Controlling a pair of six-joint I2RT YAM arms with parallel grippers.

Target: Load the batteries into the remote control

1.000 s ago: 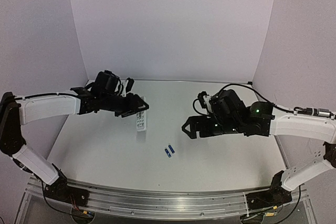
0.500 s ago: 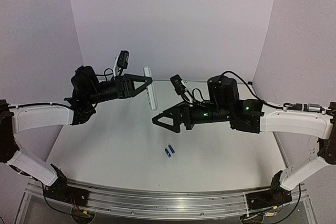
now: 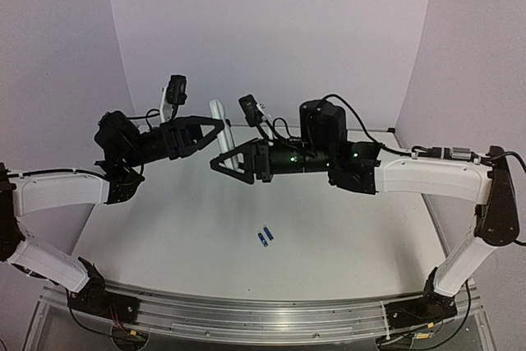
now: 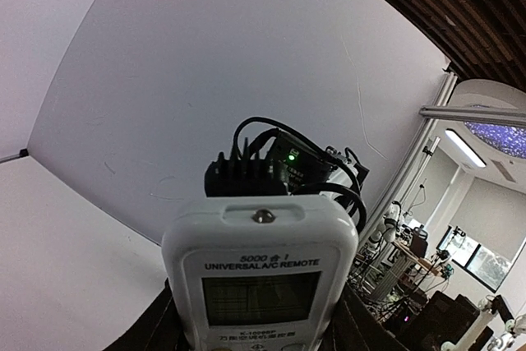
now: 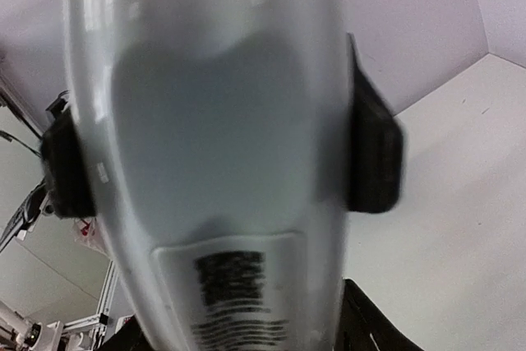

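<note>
Left hand [image 3: 212, 131] is closed on the long edges of the remote control [image 3: 219, 113]. It carries the remote upright, well above the desk [image 3: 345, 228], with the display end uppermost, the button face toward its own camera and the back turned to the other arm. Right hand [image 3: 225, 162] is at the remote's lower part, fingers spread to either side of the body; whether they bear on it cannot be determined. Judged purpose: presenting the back so the battery recess can be reached, with a second grip to steady it. The batteries [image 3: 262, 239] lie side by side on the desk toward its near edge, well apart from both hands, not yet loaded.
</note>
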